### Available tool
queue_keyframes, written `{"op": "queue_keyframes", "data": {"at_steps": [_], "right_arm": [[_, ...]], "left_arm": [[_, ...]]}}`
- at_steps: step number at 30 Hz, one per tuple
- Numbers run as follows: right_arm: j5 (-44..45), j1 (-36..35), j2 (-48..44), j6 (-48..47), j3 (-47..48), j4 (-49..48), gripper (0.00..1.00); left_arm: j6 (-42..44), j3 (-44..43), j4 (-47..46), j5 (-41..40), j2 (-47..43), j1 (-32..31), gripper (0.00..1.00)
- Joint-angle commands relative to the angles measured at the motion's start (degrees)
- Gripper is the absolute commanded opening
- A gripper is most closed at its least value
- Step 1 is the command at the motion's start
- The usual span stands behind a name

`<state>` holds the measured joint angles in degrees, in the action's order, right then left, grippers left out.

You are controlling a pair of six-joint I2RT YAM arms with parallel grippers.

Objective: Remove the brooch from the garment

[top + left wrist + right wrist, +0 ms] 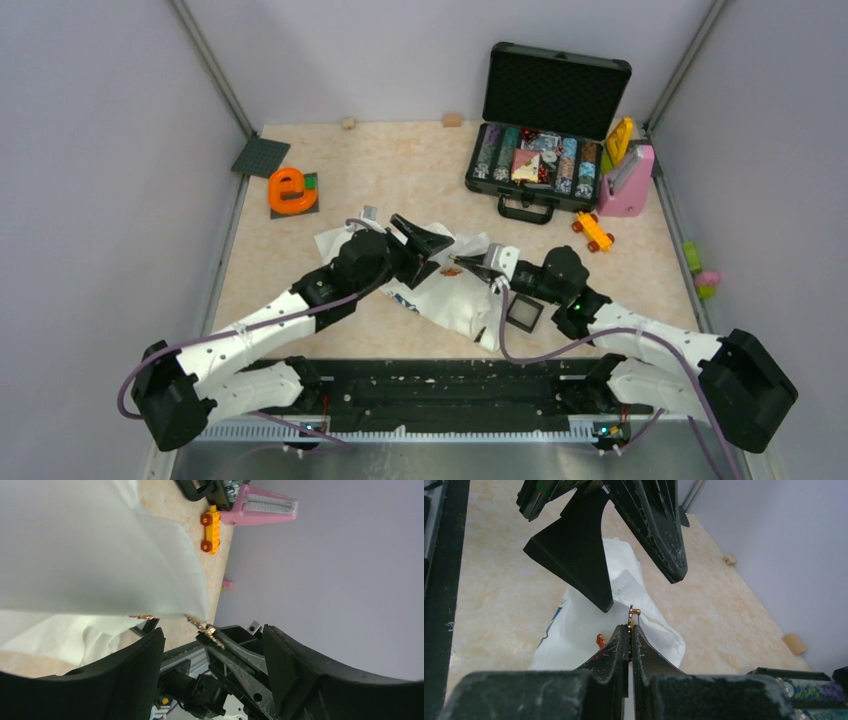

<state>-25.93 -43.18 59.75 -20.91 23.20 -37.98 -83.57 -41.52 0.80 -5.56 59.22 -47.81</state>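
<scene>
The white garment (pixel 450 300) lies crumpled on the table between both arms; its blue print shows at one edge (pixel 555 615). My right gripper (pixel 630 629) is shut on the brooch (pixel 632 614), a small gold pin with dark beads, right at a raised fold of the cloth. In the left wrist view the brooch (pixel 207 629) touches the cloth's corner (pixel 190 600); I cannot tell whether it is still pinned. My left gripper (pixel 440 254) is open and empty, its jaws wide on either side of the brooch. A small orange piece (pixel 600 640) lies on the cloth.
A small black square box (pixel 524 313) sits by the garment's right edge. An open black case of chips (pixel 545 150), a pink object (pixel 628 182) and a yellow toy car (pixel 592 231) stand at the back right. An orange object (pixel 290 190) sits at the back left.
</scene>
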Motion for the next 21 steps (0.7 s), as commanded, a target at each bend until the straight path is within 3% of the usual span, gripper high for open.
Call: {"op": "queue_keyframes", "data": {"at_steps": [1,5,10,17,21], "right_arm": [[-2.5,-1.7,-0.2,-11.0,-0.2,-3.2,0.0],[0.1,-3.6,0.5,-14.3,-0.6,-3.9,0.0],[2.3,-5.5,1.6,-16.6,0.2,-2.5,0.0],[4.9,-6.5,2.7,-16.8,0.1,-4.0,0.0],[5.6,-7.0,3.5,-16.8,0.0,-5.2,0.0]], "left_arm": [[-9.0,-1.9,9.1,-0.1,-1.9,0.5,0.74],[-10.5,-1.0,8.4,2.2,-2.1,1.3,0.57],[-10.9,-0.5,6.8,3.4,-1.5,1.6,0.46],[-12.2,-0.9,8.6,5.2,-0.2,1.7,0.34],[-12.4,-0.6,8.5,5.3,1.1,1.7,0.34]]}}
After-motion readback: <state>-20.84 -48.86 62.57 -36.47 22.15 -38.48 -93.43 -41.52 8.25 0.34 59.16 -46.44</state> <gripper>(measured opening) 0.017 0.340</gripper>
